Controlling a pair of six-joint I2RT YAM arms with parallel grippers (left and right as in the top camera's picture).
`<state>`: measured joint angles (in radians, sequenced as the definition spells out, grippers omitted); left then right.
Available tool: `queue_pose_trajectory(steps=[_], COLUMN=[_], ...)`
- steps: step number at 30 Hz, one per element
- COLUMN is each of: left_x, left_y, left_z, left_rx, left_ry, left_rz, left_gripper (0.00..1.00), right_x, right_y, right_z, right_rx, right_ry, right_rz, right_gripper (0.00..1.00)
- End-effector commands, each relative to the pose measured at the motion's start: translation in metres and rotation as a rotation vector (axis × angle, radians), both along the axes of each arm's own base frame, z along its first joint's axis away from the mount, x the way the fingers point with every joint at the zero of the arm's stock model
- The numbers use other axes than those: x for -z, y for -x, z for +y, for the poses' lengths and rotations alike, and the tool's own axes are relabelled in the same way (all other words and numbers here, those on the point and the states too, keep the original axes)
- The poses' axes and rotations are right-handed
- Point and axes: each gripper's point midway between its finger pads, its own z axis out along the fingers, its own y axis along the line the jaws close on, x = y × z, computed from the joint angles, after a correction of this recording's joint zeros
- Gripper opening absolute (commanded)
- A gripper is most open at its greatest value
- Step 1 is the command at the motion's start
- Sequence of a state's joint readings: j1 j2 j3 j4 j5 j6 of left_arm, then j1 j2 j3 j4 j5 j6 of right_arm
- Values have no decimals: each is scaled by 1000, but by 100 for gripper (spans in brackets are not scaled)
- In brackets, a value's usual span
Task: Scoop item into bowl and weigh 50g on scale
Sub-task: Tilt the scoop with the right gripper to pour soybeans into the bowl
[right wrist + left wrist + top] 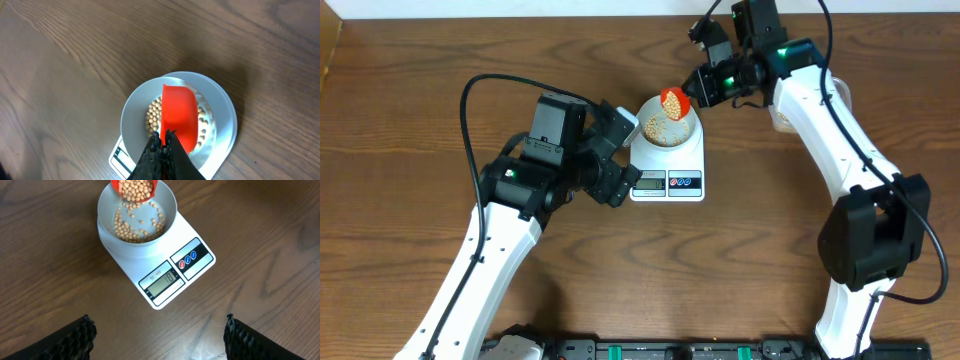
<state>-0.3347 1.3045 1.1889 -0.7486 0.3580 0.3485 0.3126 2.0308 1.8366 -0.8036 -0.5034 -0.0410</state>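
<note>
- Pouring is judged to be under way: a red scoop (179, 115), tilted over the bowl (170, 210), is clamped by its handle in the right gripper (162, 137).
- Beans (132, 230) are seen covering only part of the bowl floor, with more heaped in the scoop.
- The bowl is seated on the scale (192, 260), at the end away from the display (162, 282); the figure shown cannot be read with certainty.
- The target weight is judged not yet reached; further scooping and a check of the reading are left.
- The left gripper (157, 330) is held spread wide and empty above the desk (260, 220), near the scale.
- The desk is dark wood-grain; nothing of the room beyond it is shown.
</note>
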Motion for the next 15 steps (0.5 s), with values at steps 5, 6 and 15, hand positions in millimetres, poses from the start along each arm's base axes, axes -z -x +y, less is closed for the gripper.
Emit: queue_pose_trajectory(steps=[5, 6, 15], left_x=[-1, -1, -1], left_y=[1, 1, 1], left_z=[0, 0, 0], left_rx=[12, 12, 12], left_ry=[1, 1, 1], left_rz=[-6, -7, -6], left_gripper=[84, 84, 85], right_x=[-12, -12, -8], right_y=[6, 7, 6], right_z=[7, 9, 8], right_rx=[-35, -47, -21], right_ry=[30, 33, 114], right_rz=[-57, -63, -92], right_gripper=[1, 1, 1])
